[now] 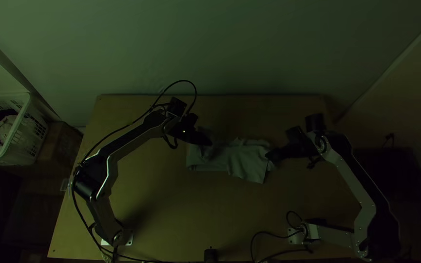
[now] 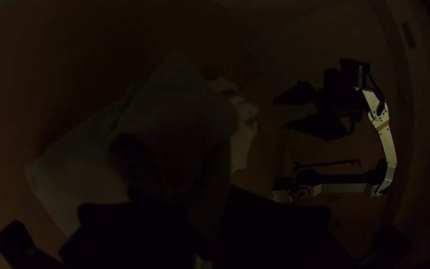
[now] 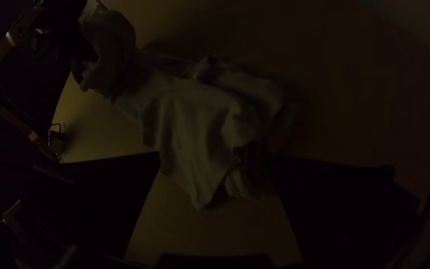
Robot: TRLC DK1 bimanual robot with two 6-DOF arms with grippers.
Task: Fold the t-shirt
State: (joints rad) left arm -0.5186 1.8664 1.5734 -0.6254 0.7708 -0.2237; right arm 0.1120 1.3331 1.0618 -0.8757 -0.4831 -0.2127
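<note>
The pale t-shirt (image 1: 244, 159) lies wrinkled in a narrow strip across the table, its right part bunched. At its left part is my left gripper (image 1: 208, 141); in the left wrist view the left gripper (image 2: 208, 211) is shut on cloth of the t-shirt (image 2: 83, 174), which rises off the table towards it. The right wrist view also shows this raised fold beside the other arm. My right gripper (image 1: 271, 155) is over the shirt's right end. Seen from its wrist, the right gripper (image 3: 218, 155) is open, the bunched end of the t-shirt (image 3: 185, 119) lying between and beyond its fingers.
A white laundry basket (image 1: 11, 146) with clothes stands left of the table (image 1: 171, 214). Cables run along the left arm and near the right arm's base. A small dark object (image 1: 211, 255) sits at the near edge. Bare wood surrounds the shirt.
</note>
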